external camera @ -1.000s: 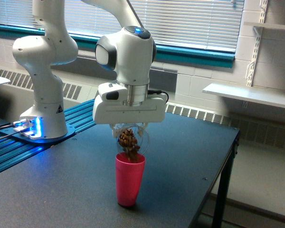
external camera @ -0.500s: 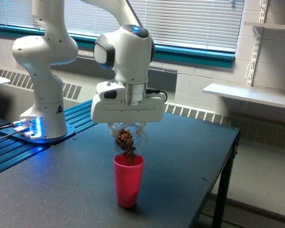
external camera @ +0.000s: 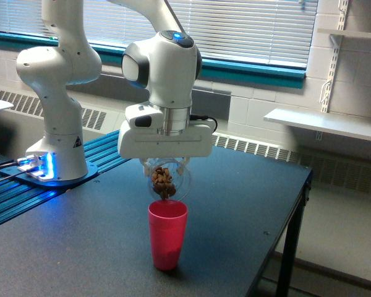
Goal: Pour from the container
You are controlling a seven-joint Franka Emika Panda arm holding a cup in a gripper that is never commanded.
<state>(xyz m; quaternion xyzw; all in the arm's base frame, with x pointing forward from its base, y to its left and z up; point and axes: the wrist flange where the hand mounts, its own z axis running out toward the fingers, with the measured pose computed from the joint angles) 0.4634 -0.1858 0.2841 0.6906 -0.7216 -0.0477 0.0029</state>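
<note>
A: Jaws first. What have they got?

B: Gripper (external camera: 166,166) is closed on the clear cup (external camera: 167,180). The fingers are mostly hidden behind the white hand body, so how wide they sit I can't tell; the cup hangs just under the hand, clearly carried.

A: Cup's attitude?

B: Tipped well over. Long axis looks near level, with the mouth seemingly turned toward the camera and a little down. Brown pieces (external camera: 163,181) are bunched at the low side of the cup.

A: And the receiver?

B: Pink cup (external camera: 167,236) stands upright on the dark table (external camera: 235,204), directly below the clear one. A small gap shows between the clear cup's bottom edge and the pink rim: close, not touching. The clear cup's low lip lies over the pink mouth, about centred.

A: Anything falling?

B: No clear stream in the gap. Whether pieces lie inside the pink cup, can't see; its wall is opaque.

A: Judgement?

B: Mid-pour, load still partly aboard. What matters next is keeping the lip over the pink mouth while rolling the wrist further. Drift sideways and the pieces land on the table.

A: Surroundings?

B: Arm base (external camera: 52,158) on the exterior view's left, well apart from the cups.
</note>
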